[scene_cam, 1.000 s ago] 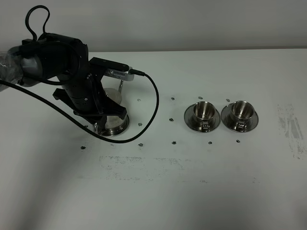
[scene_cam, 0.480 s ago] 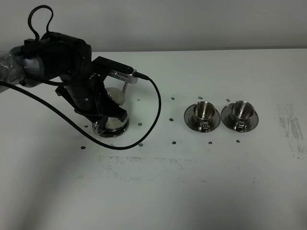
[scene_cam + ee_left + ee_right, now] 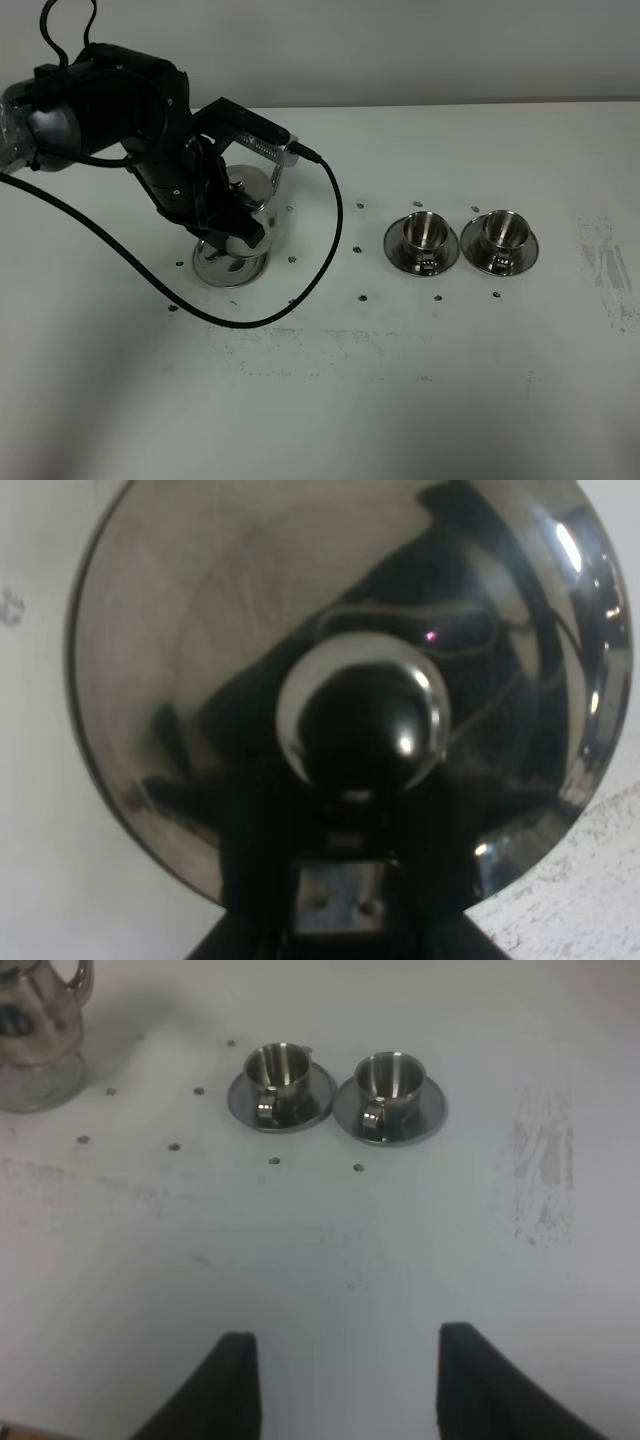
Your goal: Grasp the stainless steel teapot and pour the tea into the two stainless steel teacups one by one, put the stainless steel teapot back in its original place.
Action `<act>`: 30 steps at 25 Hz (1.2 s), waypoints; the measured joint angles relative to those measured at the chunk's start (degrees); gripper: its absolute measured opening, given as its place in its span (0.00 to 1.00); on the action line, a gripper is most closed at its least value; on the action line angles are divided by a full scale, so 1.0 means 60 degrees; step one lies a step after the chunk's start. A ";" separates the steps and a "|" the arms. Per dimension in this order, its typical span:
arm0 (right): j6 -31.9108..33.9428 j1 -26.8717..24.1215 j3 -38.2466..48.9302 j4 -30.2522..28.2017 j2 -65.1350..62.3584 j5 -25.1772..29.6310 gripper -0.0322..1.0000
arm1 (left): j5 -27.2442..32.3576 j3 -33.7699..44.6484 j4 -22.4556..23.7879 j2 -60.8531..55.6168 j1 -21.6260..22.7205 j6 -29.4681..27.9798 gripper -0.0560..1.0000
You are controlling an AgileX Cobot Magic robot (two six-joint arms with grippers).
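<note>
The stainless steel teapot (image 3: 200,680) fills nearly the whole view, seen from above: a broad shiny dome with a round lid knob (image 3: 362,720) near its middle, both carrying dark reflections. Just beside the knob, a black part with a small grey two-screw plate (image 3: 337,900) covers the teapot's edge. White desk (image 3: 40,830) shows around the teapot, speckled in one corner.

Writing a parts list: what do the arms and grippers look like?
The left arm is black with bulky rounded joints and a grey rear section; a thick black cable loops from it, and a ribbed silver camera module sits at its wrist. The right gripper shows two plain black fingers.
</note>
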 joint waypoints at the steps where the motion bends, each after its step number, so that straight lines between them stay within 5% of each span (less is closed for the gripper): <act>1: 0.0000 0.0000 0.0000 0.0000 0.0000 0.0000 0.42 | 0.0147 -0.0251 0.0000 0.0012 0.0000 0.0163 0.28; 16: 0.0000 0.0000 0.0000 0.0018 0.0000 0.0000 0.42 | 0.2817 -0.7505 -0.1000 0.3493 -0.0786 0.3088 0.28; 22: 0.0000 0.0000 0.0000 0.0018 0.0000 0.0000 0.42 | 0.2969 -1.0583 -0.1317 0.5299 -0.1145 0.3821 0.28; 30: 0.0000 0.0000 0.0000 0.0025 0.0000 0.0000 0.42 | 0.2969 -1.1171 -0.1210 0.5784 -0.1487 0.5439 0.28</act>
